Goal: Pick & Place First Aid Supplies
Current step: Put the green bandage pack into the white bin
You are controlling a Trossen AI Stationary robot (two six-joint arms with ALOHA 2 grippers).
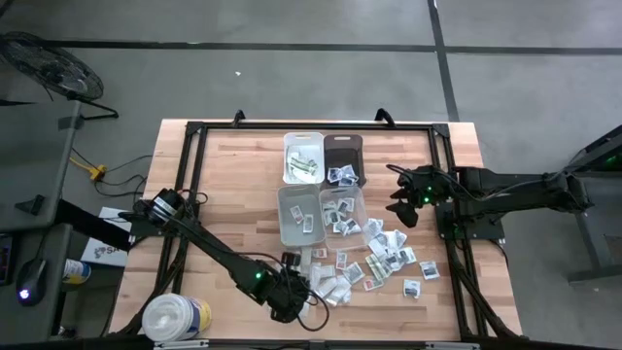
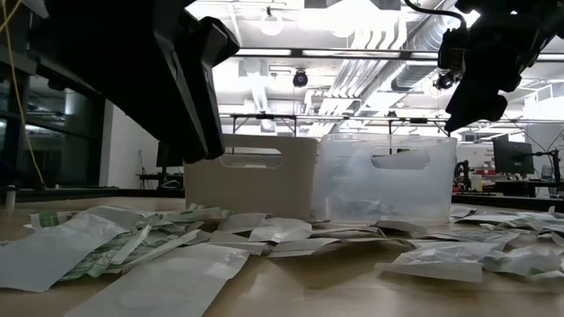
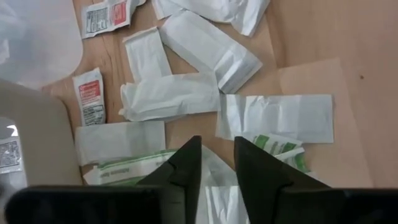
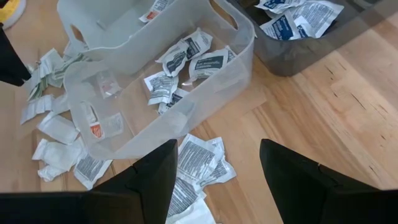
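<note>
The left gripper [image 3: 216,163] hovers above the loose first aid packets [image 1: 374,264] at six o'clock on the table [image 1: 233,185], jaws partly open, with nothing between them. Light, limp, slippery paper is judged here, best nipped at an edge. The right gripper [image 4: 217,171], spread wide, hangs at three o'clock above bare wood to the right of the clear bin [image 4: 242,46]. Packet print is shown most clearly by the wrist views.

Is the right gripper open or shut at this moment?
Open. The right gripper shows its two dark fingers wide apart above bare wood to the right of the clear bin, nothing between them.
</note>
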